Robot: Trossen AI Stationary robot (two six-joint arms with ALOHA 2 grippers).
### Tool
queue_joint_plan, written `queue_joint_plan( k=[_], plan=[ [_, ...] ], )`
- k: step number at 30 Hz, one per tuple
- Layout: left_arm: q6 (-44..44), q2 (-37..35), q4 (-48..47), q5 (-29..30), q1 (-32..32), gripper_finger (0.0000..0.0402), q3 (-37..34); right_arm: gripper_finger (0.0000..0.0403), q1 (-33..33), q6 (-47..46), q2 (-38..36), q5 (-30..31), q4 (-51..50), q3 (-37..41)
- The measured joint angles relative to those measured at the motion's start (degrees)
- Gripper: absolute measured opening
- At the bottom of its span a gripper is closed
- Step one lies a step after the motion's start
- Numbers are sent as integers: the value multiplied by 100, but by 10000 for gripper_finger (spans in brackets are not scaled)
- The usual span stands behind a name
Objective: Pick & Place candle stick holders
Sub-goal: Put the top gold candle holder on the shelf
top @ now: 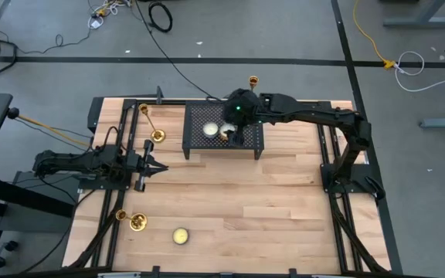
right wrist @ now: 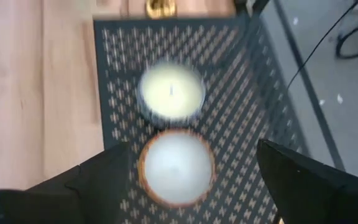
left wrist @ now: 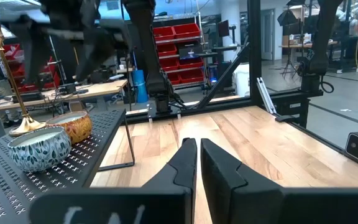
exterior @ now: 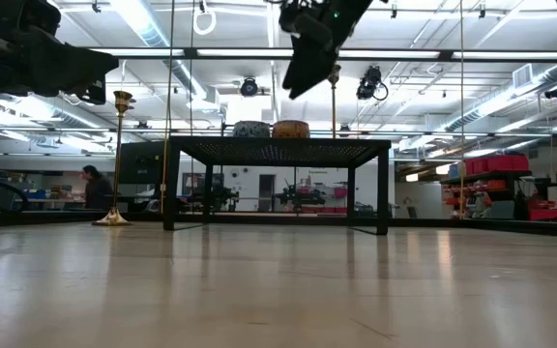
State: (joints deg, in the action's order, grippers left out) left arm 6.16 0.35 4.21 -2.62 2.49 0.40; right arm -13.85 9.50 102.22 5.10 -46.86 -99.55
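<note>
Candle stick holders (top: pixel 151 123): slender brass stems, flared bases, beside the rack (top: pixel 224 130). Right gripper (top: pixel 234 131) hovers above rack, fingers spread; left gripper (top: pixel 161 167) clenched.

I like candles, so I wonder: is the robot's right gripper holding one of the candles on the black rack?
No: the right gripper hangs open above the two candles on the black rack, touching neither.

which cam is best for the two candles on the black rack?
Right wrist view: it looks straight down on the two candles on the black rack, between the open right gripper's fingers. Left wrist view shows their sides. High view partly hides them under the arm. Low view shows only their sides.
</note>
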Motion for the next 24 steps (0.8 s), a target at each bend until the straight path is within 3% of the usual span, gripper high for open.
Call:
queue_joint_plan(
  k=[24],
  plan=[
    [1,-1,0,-1,1,25,-2,229,601,-474,-128,2,965,-2]
  ],
)
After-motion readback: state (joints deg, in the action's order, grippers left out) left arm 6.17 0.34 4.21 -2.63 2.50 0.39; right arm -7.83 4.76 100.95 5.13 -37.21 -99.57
